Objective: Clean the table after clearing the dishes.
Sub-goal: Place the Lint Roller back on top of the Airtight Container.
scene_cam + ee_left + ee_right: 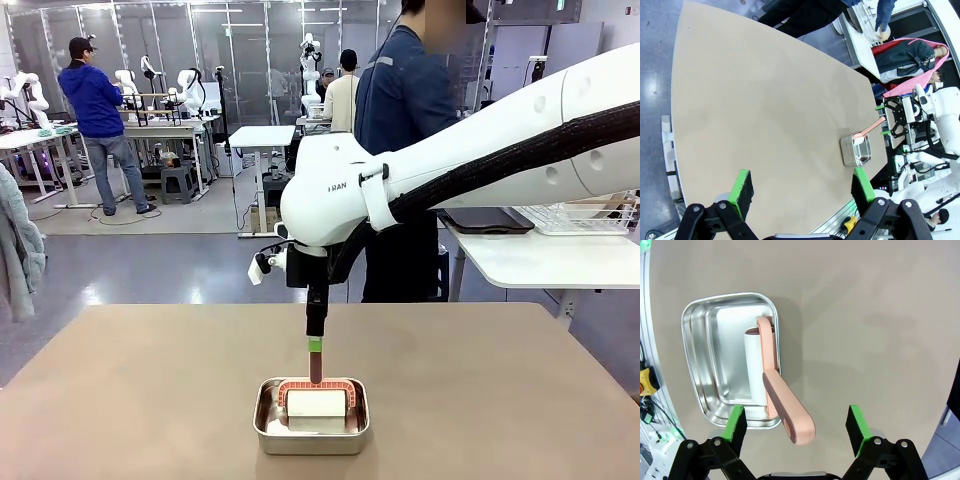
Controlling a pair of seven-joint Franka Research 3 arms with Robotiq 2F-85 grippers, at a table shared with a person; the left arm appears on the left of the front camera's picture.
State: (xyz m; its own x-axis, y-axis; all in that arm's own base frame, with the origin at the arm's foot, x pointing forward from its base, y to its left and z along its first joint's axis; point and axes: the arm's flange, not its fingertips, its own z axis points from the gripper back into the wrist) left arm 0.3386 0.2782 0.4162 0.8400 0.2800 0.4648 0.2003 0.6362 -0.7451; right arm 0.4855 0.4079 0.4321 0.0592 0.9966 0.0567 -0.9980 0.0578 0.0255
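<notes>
Bench (120, 400) surface is bare of dishes; a steel pan (311, 416) sits at its near middle holding a lint roller (765, 375), handle rising toward the right gripper (796, 427). That gripper hangs directly above with jaws wide, handle tip between them, not clamped. Left gripper (802, 187), also wide, hovers well apart. Right arm is judged nearer.

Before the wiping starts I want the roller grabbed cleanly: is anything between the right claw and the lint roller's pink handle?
Nothing visible. The open right claw hangs above the pink plastic handle, which sticks up out of the small rectangular steel pan on the beige table.
</notes>
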